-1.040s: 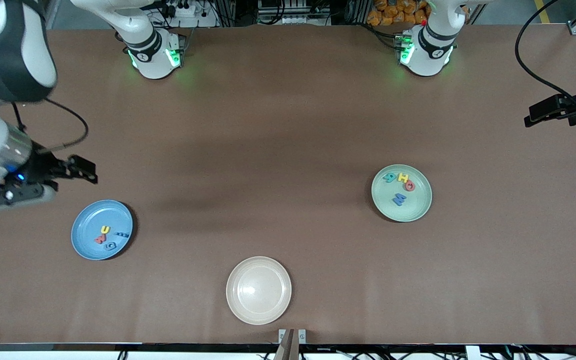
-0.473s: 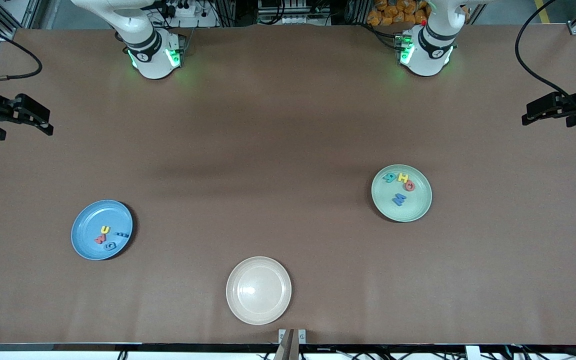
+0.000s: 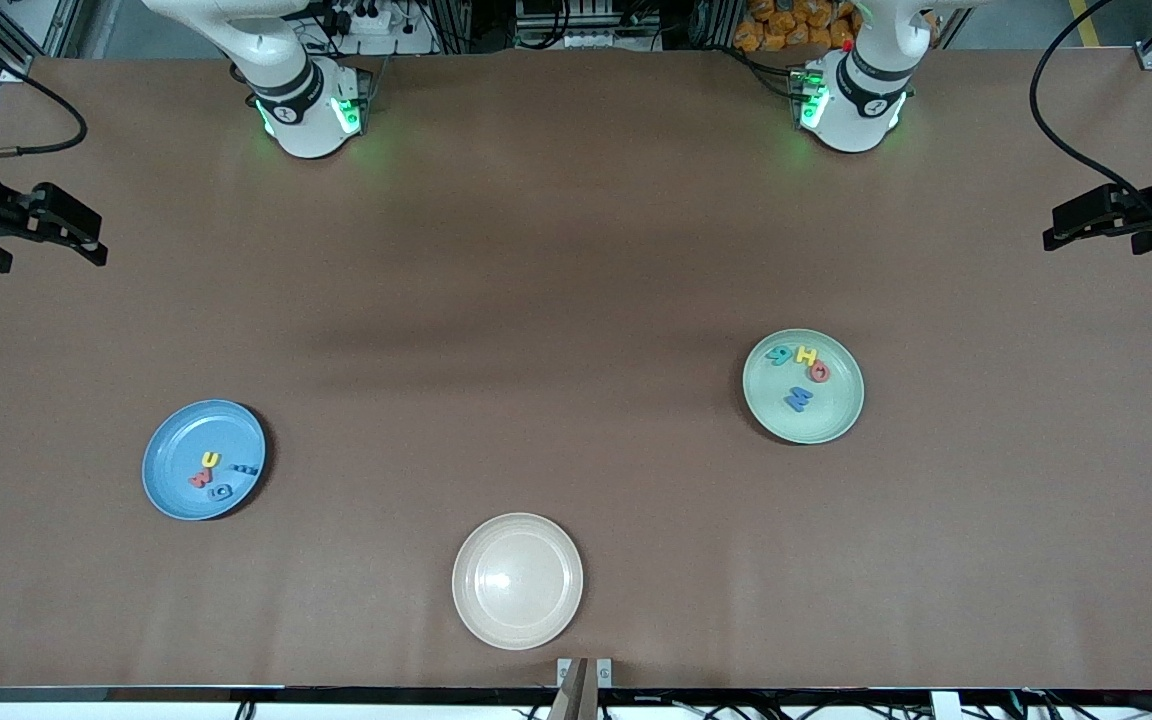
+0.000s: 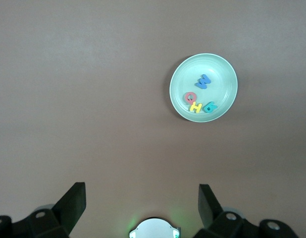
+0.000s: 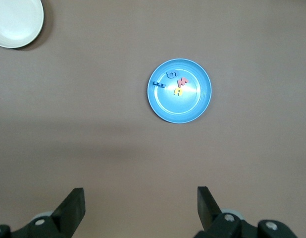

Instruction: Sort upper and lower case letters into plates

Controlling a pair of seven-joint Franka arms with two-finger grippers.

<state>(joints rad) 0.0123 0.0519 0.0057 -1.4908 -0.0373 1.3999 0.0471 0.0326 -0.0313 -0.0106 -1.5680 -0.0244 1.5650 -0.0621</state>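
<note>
Brown table [image 3: 576,300]: mint plate [image 3: 831,425] holds letters g, H, Q, M [image 3: 798,399], blue plate [image 3: 171,495] holds u, w, a, while left gripper [image 3: 1086,222] and right gripper [image 3: 61,228] hang spread wide at the table's ends.

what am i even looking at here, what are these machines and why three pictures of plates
Two robot arms stand at a brown table. One picture looks down from a high camera facing them; the other two come from cameras on each arm's wrist. The left gripper and the right gripper are both open, empty and pulled back to the table's ends. A mint green plate holds four toy letters; a light blue plate, toward the right arm's end, holds four more. A cream plate, nearest the high camera, holds none. The sorting looks finished.
</note>
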